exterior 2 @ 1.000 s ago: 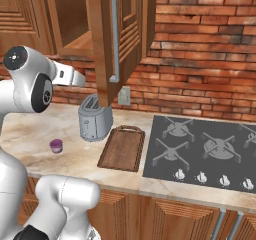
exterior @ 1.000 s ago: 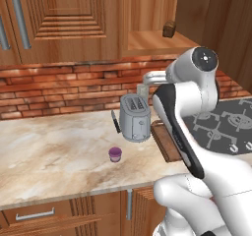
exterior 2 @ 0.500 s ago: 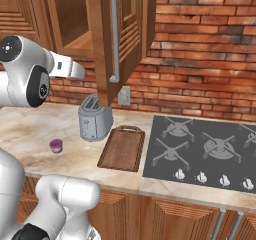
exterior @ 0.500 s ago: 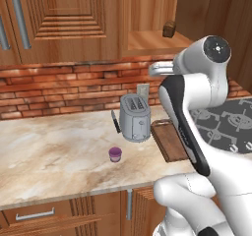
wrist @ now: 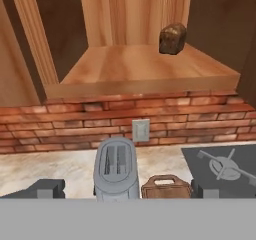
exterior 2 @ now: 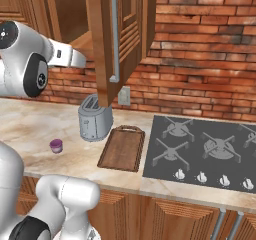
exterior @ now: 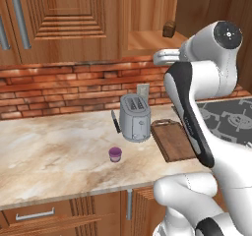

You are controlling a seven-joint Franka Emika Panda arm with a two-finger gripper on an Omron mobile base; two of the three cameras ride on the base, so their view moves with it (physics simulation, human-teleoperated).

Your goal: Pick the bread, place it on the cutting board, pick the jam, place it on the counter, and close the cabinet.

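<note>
Left base view: white arm's elbow has risen since a second ago, forearm now reaching level toward open reddish-brown wooden wall cabinet (exterior: 147,14) shelf. Approach to first pick under way; nothing grasped yet. Small dark brown blocky bread (wrist: 172,38) sits at shelf back, right of centre. Gripper (wrist: 128,191) spread wide, empty, well short of bread. Small purple jam jar (exterior: 115,154) on beige marbled stone counter (exterior: 54,151); dark brown wooden cutting board (exterior 2: 122,148) bare beside grey toaster (exterior 2: 94,118).

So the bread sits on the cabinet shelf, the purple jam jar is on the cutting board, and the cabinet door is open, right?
Not quite. The jam stands on the bare counter, left of the toaster, apart from the cutting board; the left base view shows it. The bread does sit on the cabinet shelf, door open.
</note>
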